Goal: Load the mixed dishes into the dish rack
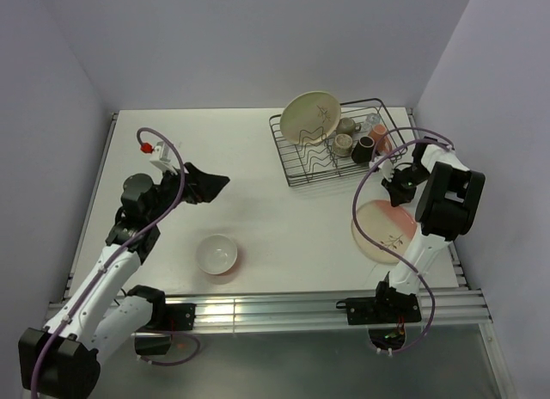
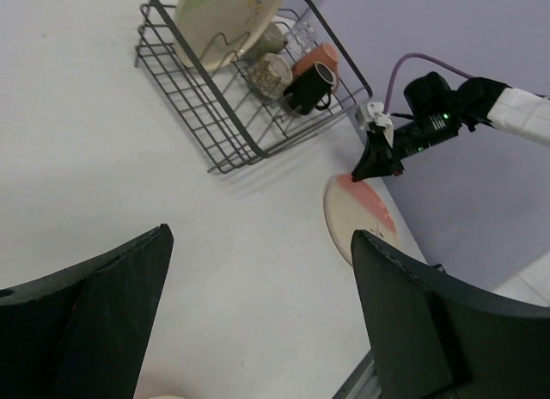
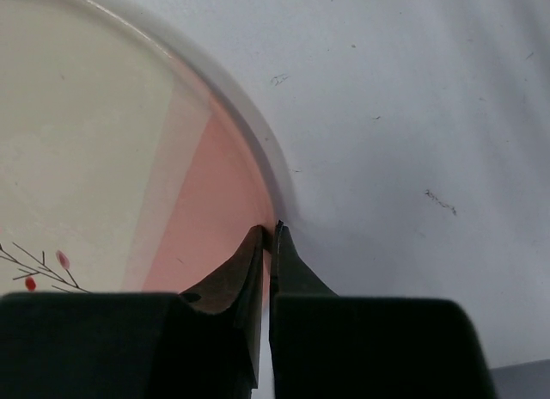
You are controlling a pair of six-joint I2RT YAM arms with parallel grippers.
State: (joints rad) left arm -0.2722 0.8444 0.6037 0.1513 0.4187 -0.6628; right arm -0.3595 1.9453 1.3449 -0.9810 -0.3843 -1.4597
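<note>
Right end effector (image 1: 397,191) closed. Its tips meet at the pink rim of the round cream-and-pink plate with sprig drawing (image 1: 382,233); cannot tell whether the rim is pinched. The plate lies flat on the white bench (image 1: 249,150), near the black wire dish rack (image 1: 280,151). Left end effector (image 1: 204,186) wide open, empty. White bowl (image 1: 216,253) sits on the bench near it. Large cream plate (image 1: 309,117) upright in the rack, with small cups (image 1: 344,142) and pink mug (image 1: 381,139) beside it.
</note>
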